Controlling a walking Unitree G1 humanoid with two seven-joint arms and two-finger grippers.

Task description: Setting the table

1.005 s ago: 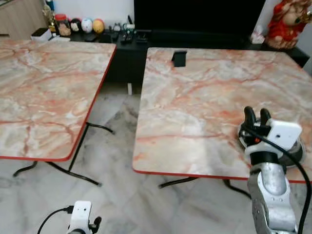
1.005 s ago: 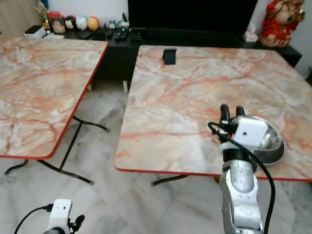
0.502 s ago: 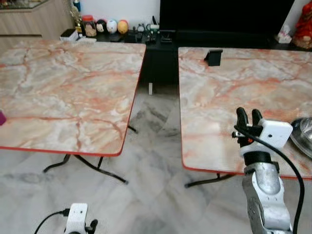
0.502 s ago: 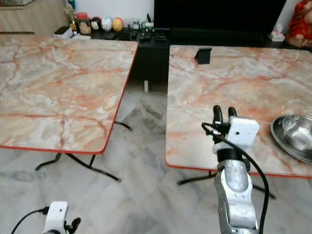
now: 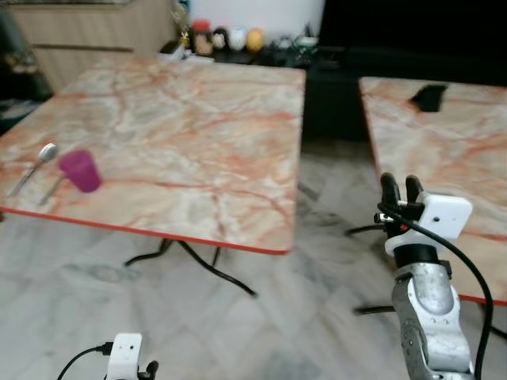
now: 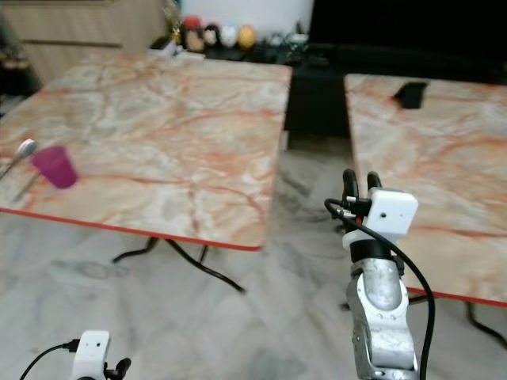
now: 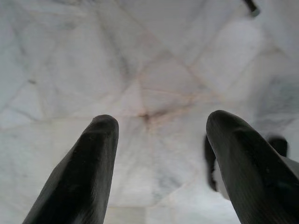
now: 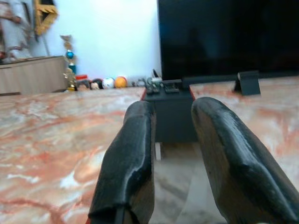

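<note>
As camera swung left, purple cup (image 5: 80,170), spoon (image 5: 36,164) appeared.

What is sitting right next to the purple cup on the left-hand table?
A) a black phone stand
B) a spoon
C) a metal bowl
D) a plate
B: a spoon lies on the marble table just beside the purple cup, near the table's front left corner.

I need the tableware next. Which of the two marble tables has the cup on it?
The table on the robot's left: a purple cup and spoon sit near its left edge.
</note>
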